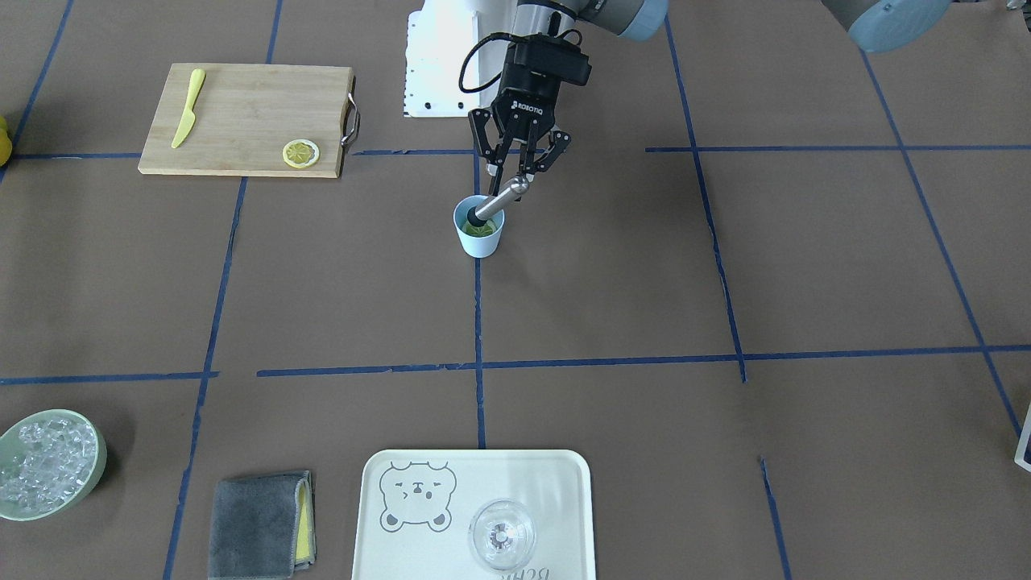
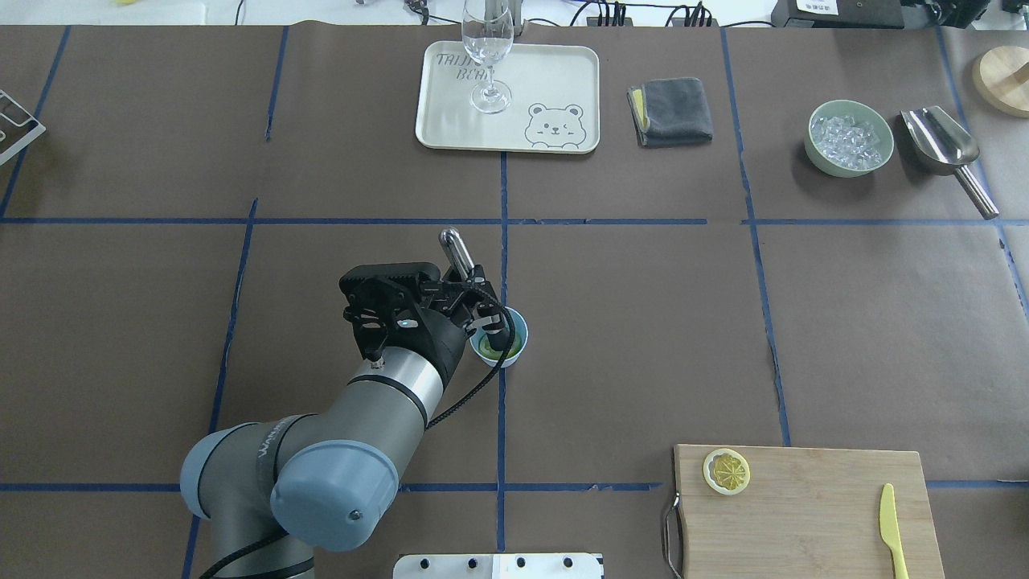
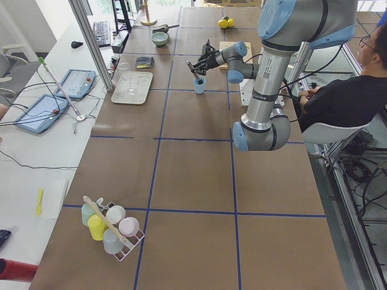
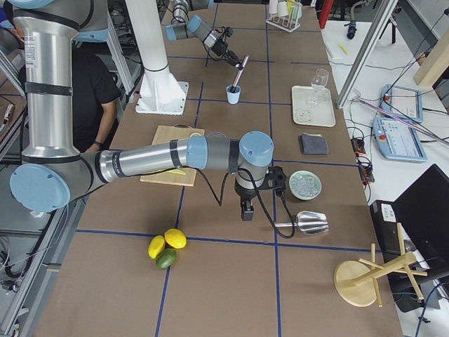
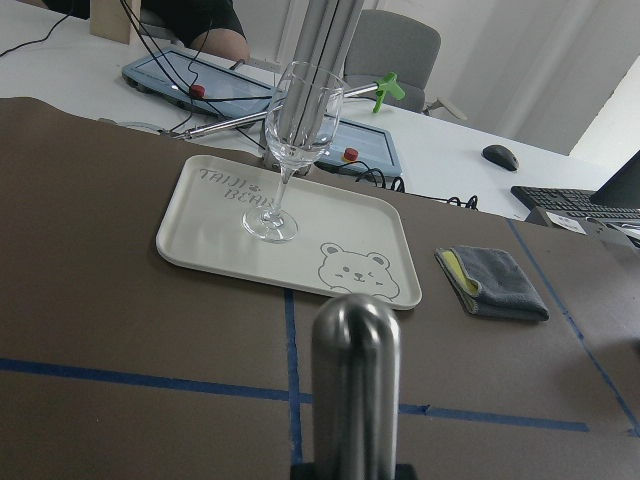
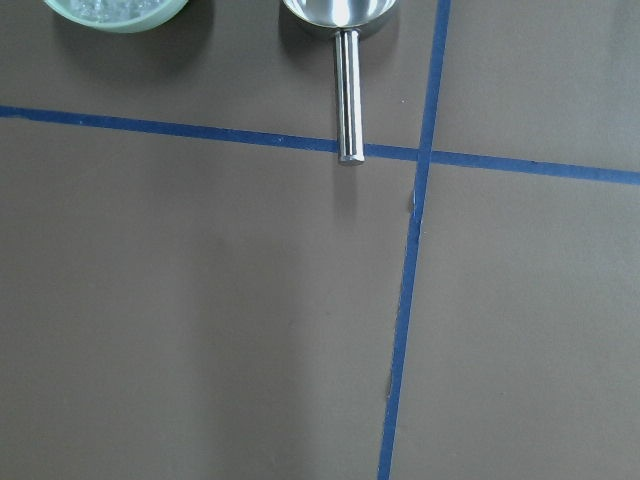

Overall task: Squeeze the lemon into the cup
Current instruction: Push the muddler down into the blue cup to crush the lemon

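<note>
The pale blue cup (image 1: 481, 242) stands on the brown table near the middle, also in the overhead view (image 2: 518, 334). A lemon slice (image 1: 477, 229) lies inside it, partly hidden. My left gripper (image 1: 521, 171) is shut on a metal muddler (image 1: 501, 200) that leans with its dark end just inside the cup, above the slice; its round top shows in the left wrist view (image 5: 355, 350). A second slice (image 1: 300, 153) lies on the cutting board. My right gripper (image 4: 243, 208) hovers near the scoop; it is open.
A wooden cutting board (image 1: 246, 121) holds a yellow knife (image 1: 187, 109). A tray (image 1: 523, 471) carries a clear glass (image 1: 502, 534). A grey cloth (image 1: 259, 525), a green bowl of ice (image 1: 98, 451) and a metal scoop (image 2: 940, 141) are at the far side. Whole fruits (image 4: 167, 247) lie at the end.
</note>
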`<action>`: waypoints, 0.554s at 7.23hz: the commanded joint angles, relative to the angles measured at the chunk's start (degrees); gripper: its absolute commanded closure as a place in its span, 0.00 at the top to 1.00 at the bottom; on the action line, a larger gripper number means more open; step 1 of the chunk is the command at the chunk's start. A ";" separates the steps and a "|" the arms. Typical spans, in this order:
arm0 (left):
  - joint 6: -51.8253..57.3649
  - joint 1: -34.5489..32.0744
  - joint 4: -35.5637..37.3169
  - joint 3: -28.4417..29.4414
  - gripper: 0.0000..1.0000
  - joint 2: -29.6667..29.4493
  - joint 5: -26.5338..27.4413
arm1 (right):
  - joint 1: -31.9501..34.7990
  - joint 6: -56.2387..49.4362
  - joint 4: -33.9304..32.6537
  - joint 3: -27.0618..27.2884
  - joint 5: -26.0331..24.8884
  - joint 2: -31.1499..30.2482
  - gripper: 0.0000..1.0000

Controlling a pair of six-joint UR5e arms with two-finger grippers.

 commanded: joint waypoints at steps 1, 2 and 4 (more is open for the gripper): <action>0.29 0.05 -5.28 4.34 0.00 -0.10 0.10 | 0.14 -0.01 0.00 0.07 0.00 0.07 1.00; 0.38 0.05 -5.29 4.18 0.00 -0.10 0.01 | 0.22 -0.01 0.00 0.07 0.00 0.07 1.00; 0.82 -0.03 -5.21 2.95 0.00 -0.01 -0.08 | 0.22 -0.01 0.00 0.15 0.00 0.07 1.00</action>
